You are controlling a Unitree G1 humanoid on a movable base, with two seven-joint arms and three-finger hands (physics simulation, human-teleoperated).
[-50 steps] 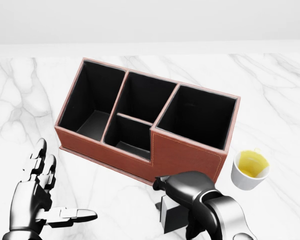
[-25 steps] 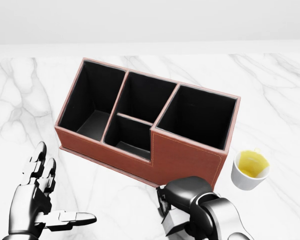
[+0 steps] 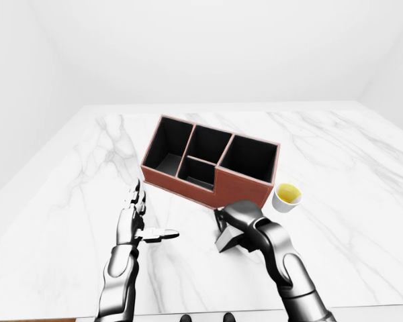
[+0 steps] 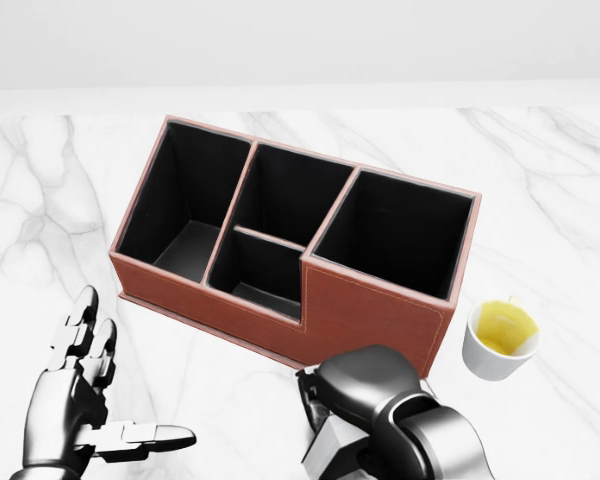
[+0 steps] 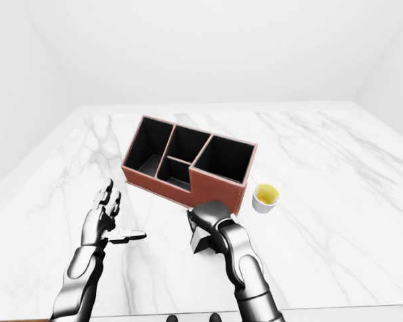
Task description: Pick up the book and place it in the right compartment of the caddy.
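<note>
A small dark grey book [image 4: 327,452] sits tilted at the bottom centre of the head view, mostly hidden under my right hand [image 4: 332,412]. That hand's fingers curl down around the book's top, shut on it. The brown caddy [image 4: 375,312] with black insides stands just above the hand. Its right compartment [image 4: 400,235] is the largest and holds nothing. My left hand [image 4: 120,392] hovers at the bottom left, open, fingers up and thumb pointing right, holding nothing.
A white cup [image 4: 500,340] with a yellow inside stands just right of the caddy's lower right corner. Everything rests on a white marble table [image 4: 550,190], whose near edge [image 3: 201,312] shows at the bottom of the left-eye view.
My right hand has shifted slightly left and closed further over the book, which now shows a lighter face and stands more tilted. The left hand has barely moved.
</note>
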